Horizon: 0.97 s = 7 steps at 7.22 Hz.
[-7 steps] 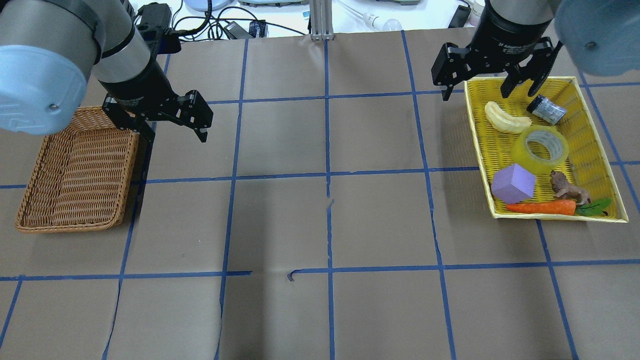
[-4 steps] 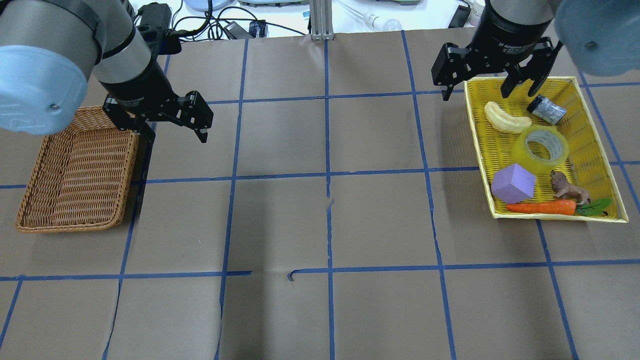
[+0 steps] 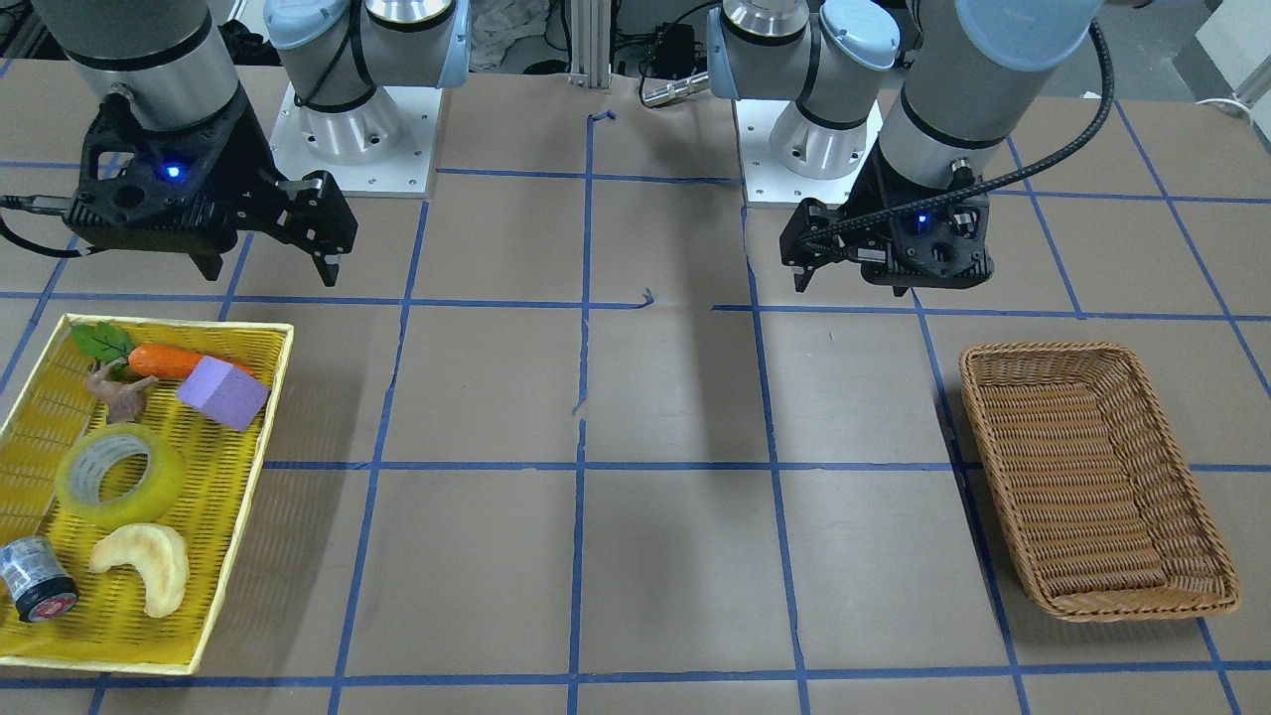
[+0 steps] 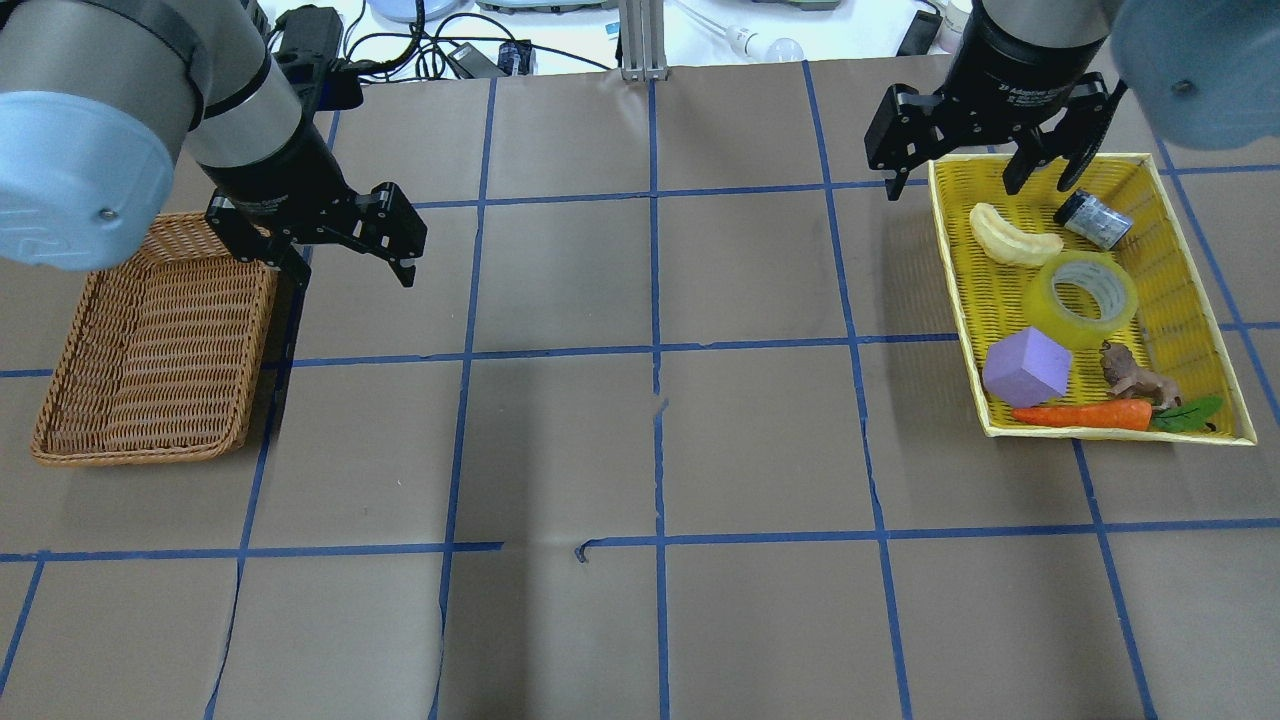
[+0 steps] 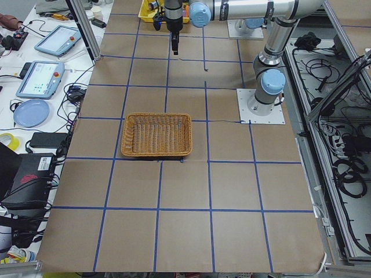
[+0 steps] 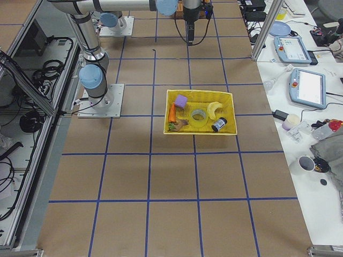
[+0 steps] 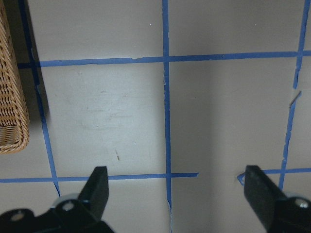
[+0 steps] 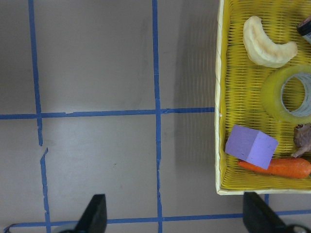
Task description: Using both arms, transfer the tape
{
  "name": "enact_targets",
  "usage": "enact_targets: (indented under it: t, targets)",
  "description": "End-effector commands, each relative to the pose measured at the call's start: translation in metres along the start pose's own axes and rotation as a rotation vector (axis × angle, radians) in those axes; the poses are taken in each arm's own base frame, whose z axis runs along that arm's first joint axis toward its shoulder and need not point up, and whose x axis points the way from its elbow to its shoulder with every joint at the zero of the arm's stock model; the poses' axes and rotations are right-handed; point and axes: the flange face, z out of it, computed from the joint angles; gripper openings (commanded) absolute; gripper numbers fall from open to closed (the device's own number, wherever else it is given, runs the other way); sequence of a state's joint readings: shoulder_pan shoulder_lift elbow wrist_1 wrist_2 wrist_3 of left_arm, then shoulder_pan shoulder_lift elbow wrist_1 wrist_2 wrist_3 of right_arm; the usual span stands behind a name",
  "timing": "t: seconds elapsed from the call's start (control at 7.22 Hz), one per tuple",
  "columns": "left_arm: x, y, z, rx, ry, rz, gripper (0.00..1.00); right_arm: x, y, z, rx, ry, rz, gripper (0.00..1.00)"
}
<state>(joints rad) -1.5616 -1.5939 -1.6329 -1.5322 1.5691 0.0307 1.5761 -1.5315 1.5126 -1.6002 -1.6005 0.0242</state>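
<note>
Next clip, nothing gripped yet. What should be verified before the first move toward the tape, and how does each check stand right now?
1. The tape lies flat in the yellow tray, ungripped: ok.
2. The right claw is open and empty: ok.
3. The right claw is lined up over the tape: not ok, it hangs by the tray's edge, off to one side.
4. Finger room around the tape: cannot tell; the purple block and the toy animal sit very close.
5. The left claw is open and empty for the handover: ok.
6. The wicker basket holds nothing: ok.
</note>
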Motion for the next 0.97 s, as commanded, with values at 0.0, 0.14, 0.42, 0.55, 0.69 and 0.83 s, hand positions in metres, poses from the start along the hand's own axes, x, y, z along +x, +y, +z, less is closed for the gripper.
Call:
enact_targets:
  t: [0.0, 0.14, 0.42, 0.55, 0.69, 0.83]
  targets:
    - [0.000, 0.000, 0.001, -0.002, 0.001, 0.000, 1.00, 0.000, -0.001, 0.000, -0.002, 0.001, 0.000, 1.00]
    - [0.000, -0.001, 0.002, -0.007, 0.003, 0.000, 1.00, 0.003, -0.003, 0.001, -0.002, 0.003, 0.003, 1.00]
    - [0.000, -0.001, 0.002, -0.007, 0.005, 0.000, 1.00, 0.016, -0.009, 0.006, -0.017, 0.007, 0.007, 1.00]
    - [0.000, -0.001, 0.002, -0.007, 0.005, 0.000, 1.00, 0.023, -0.010, 0.006, -0.020, 0.004, 0.013, 1.00]
    - [0.000, -0.001, 0.002, -0.007, 0.005, 0.000, 1.00, 0.025, -0.011, 0.007, -0.024, 0.006, 0.013, 1.00]
    - [0.000, -0.001, 0.002, -0.007, 0.005, 0.000, 1.00, 0.028, -0.012, 0.007, -0.024, 0.007, 0.002, 1.00]
